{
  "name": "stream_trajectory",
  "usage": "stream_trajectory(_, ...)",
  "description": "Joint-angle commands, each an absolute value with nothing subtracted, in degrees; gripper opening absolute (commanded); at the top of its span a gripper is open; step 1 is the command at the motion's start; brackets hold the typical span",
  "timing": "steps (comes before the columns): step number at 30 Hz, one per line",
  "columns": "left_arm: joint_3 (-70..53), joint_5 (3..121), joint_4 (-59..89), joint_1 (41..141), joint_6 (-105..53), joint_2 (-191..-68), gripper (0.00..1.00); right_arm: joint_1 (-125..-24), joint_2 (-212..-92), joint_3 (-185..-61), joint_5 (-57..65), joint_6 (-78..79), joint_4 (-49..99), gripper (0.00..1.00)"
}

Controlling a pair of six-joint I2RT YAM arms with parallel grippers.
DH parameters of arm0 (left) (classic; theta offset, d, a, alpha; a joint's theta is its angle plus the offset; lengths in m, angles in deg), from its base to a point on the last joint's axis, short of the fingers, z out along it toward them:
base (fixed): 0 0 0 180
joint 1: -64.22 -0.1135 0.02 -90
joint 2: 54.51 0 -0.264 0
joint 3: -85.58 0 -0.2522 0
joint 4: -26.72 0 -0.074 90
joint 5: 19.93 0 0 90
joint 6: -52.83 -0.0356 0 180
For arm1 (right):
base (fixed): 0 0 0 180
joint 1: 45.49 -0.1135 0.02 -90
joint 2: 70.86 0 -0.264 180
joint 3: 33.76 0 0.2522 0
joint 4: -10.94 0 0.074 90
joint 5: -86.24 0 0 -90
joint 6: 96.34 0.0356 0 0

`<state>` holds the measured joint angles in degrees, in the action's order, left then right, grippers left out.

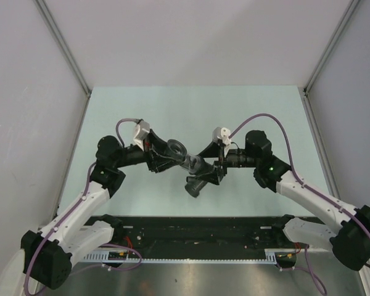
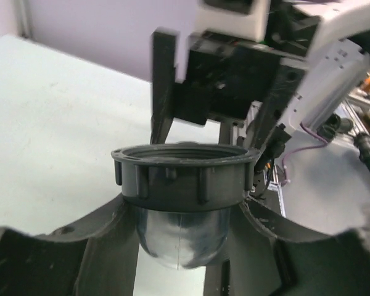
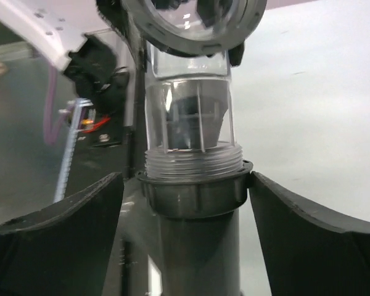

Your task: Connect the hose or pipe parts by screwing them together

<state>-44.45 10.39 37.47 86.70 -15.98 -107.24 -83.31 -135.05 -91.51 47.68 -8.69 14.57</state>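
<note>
Above the table's middle the pipe parts hang joined in a line between both arms. My left gripper (image 1: 166, 159) (image 2: 182, 209) is shut on the clear threaded connector (image 2: 179, 237) just under its ribbed dark collar (image 2: 182, 176). In the right wrist view the clear connector (image 3: 188, 123) enters a thin dark ring nut (image 3: 194, 196) on top of the dark grey pipe fitting (image 3: 197, 259) (image 1: 194, 184). My right gripper (image 1: 211, 169) (image 3: 186, 179) is open, its fingers either side of the ring nut. There is a clear gap at the left finger, and the right finger sits close to the nut's flange.
The pale green table (image 1: 172, 105) has grey walls on three sides. A black rail (image 1: 197, 237) with cables runs along the near edge between the arm bases. The right arm's wrist (image 2: 234, 68) fills the space just beyond the collar in the left wrist view.
</note>
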Motion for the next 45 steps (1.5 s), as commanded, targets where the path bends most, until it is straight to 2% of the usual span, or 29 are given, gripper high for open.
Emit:
stream_trajectory(1, -45.24, 29.71, 37.31, 86.63, -9.59, -104.44, 0.00, -85.56, -127.21, -96.39, 33.44, -12.48, 16.08, 0.95)
stream_trajectory(2, -45.50, 31.21, 36.43, 86.63, -8.53, -103.48, 0.00, -85.91, -126.59, -96.39, 31.16, -14.24, 16.61, 0.99)
stream_trajectory(6, -43.66, 36.93, 30.56, 86.63, -5.18, -99.00, 0.00, -87.59, -124.92, -96.48, 22.72, -19.33, 18.28, 1.00)
stream_trajectory(11, -37.26, 44.05, 17.11, 86.63, -5.36, -97.05, 0.00, -91.35, -124.39, -96.13, 18.05, -25.67, 19.33, 1.00)
stream_trajectory(19, -35.57, 43.79, 16.21, 86.63, -2.72, -93.54, 0.00, -96.89, -126.14, -96.04, 13.21, -34.28, 16.18, 0.99)
stream_trajectory(26, -33.29, 43.88, 15.77, 86.63, 2.03, -92.40, 0.00, -102.79, -124.57, -91.73, 0.65, -42.11, 9.15, 0.99)
stream_trajectory(42, -31.97, 37.65, 15.24, 86.63, 0.18, -91.52, 0.00, -102.62, -125.18, -92.61, 2.30, -44.05, 10.98, 1.00)
stream_trajectory(44, -32.41, 36.51, 15.42, 86.63, -1.05, -91.69, 0.00, -101.83, -126.06, -93.31, 3.79, -43.61, 13.00, 0.98)
stream_trajectory(45, -32.58, 35.98, 15.59, 86.63, -1.57, -91.95, 0.00, -101.48, -126.41, -93.84, 4.76, -42.56, 14.23, 0.94)
